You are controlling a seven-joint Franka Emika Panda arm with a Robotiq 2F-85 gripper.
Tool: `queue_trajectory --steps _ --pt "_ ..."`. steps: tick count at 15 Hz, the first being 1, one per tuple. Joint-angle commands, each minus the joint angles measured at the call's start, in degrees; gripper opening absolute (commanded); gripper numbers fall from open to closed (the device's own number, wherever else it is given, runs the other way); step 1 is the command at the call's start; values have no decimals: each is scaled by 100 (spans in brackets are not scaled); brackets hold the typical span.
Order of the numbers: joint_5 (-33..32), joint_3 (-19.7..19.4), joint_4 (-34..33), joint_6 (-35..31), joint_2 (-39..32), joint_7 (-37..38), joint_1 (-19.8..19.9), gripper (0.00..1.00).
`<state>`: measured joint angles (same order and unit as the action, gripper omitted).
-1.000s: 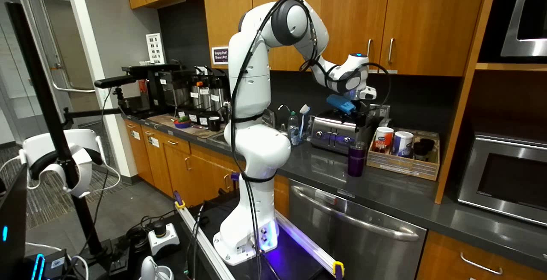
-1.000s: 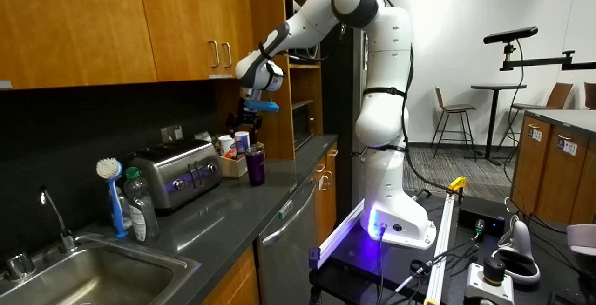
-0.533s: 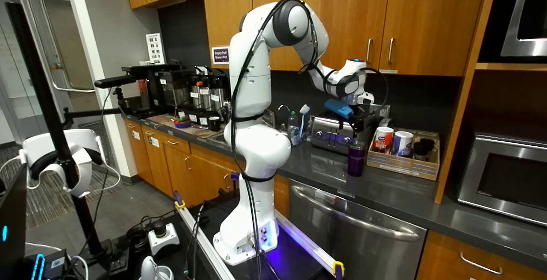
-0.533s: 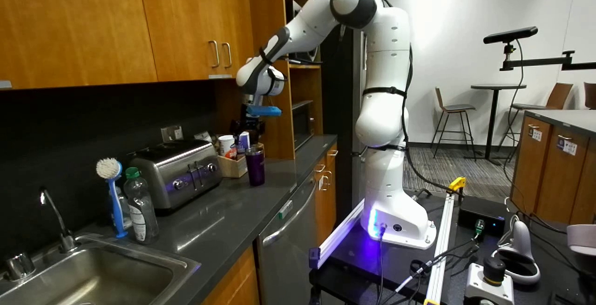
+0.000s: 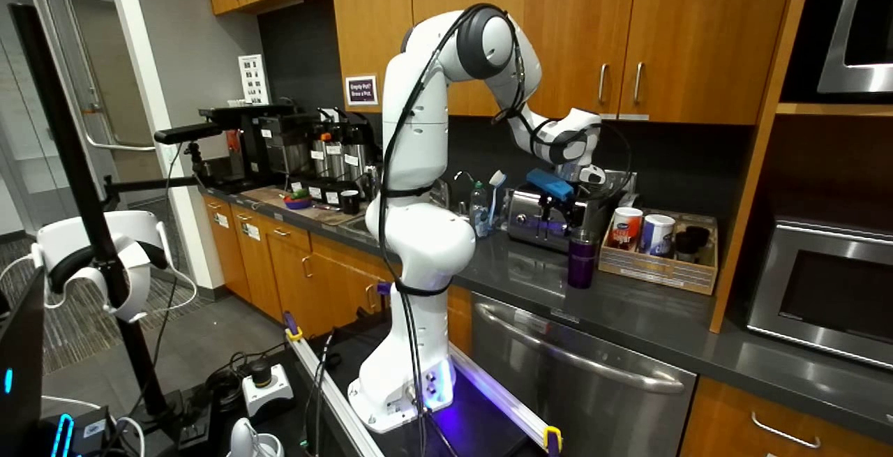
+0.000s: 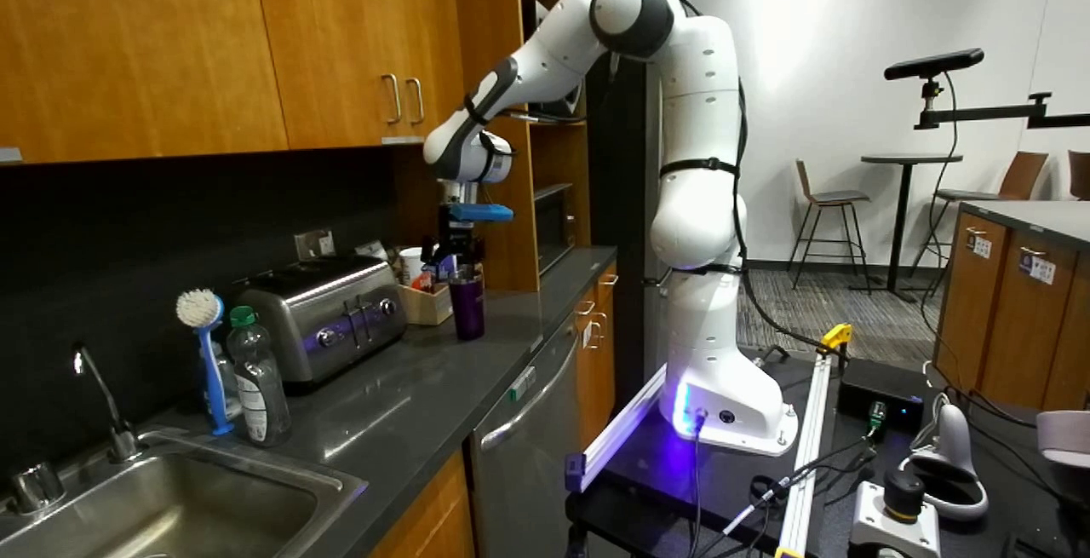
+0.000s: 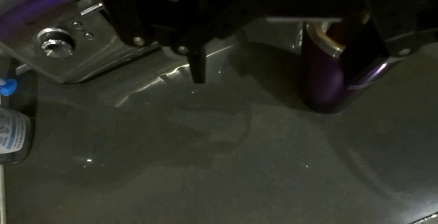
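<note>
In the wrist view, the hand stands wide, one jaw at the upper middle of the frame, the other overlapping the purple tumbler at upper right; whether the two touch, I cannot tell. The tumbler stands upright on the dark surface. A steel toaster occupies the upper left, a labelled bottle the left edge.

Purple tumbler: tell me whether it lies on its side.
No, the purple tumbler stands upright on the dark gray countertop in both exterior views.
</note>
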<state>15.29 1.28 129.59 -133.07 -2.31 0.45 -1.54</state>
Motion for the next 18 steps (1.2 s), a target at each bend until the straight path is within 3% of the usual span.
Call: queue_trajectory --steps 1,6,14,18 --pt "121 9 -283 287 -160 -159 37 100" --pt "425 -16 -530 535 -54 -309 92 100" --pt "289 -15 -738 713 -251 -275 95 100" --pt "724 -31 -1117 1262 -539 -501 199 100"
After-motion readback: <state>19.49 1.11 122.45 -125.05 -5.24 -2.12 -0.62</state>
